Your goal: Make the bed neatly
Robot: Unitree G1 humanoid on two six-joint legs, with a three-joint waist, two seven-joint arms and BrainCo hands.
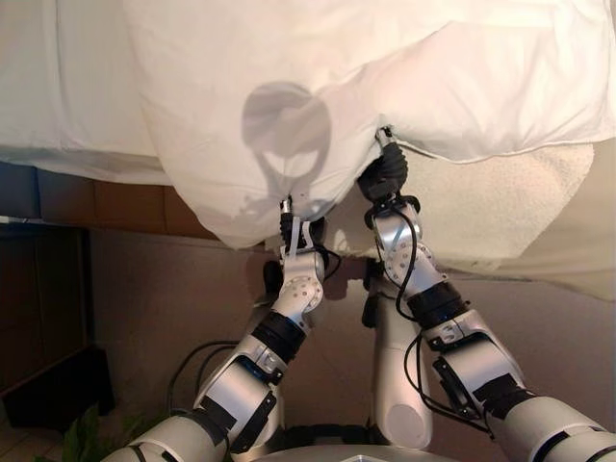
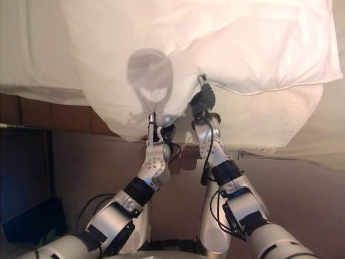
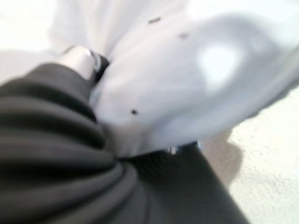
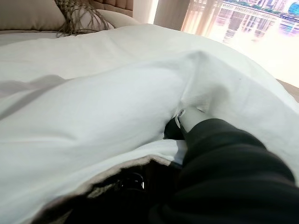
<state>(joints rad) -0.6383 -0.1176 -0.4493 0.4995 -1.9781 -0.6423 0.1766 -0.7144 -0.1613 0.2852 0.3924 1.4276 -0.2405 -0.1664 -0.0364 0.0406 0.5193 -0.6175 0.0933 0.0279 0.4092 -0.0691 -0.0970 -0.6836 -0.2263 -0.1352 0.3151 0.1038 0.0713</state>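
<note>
A white duvet [image 1: 318,77] lies on the bed, and its edge hangs down over the near side. My left hand [image 3: 81,60] reaches up into the lowest hanging fold; one curled finger shows with cloth gathered round it. In the left eye view the hand [image 1: 292,214] is mostly in plain view. My right hand [image 1: 385,175] is at the duvet's edge to the right. Its finger [image 4: 182,114] is tucked into a puckered fold of the cloth.
A beige textured underlayer [image 1: 500,202] hangs below the duvet at the right. The bed's brown base [image 1: 96,202] shows at the left, with a dark cabinet [image 1: 38,318] beside it. A pillow [image 4: 28,14] lies at the far end, and a bright window [image 4: 261,23] stands beyond.
</note>
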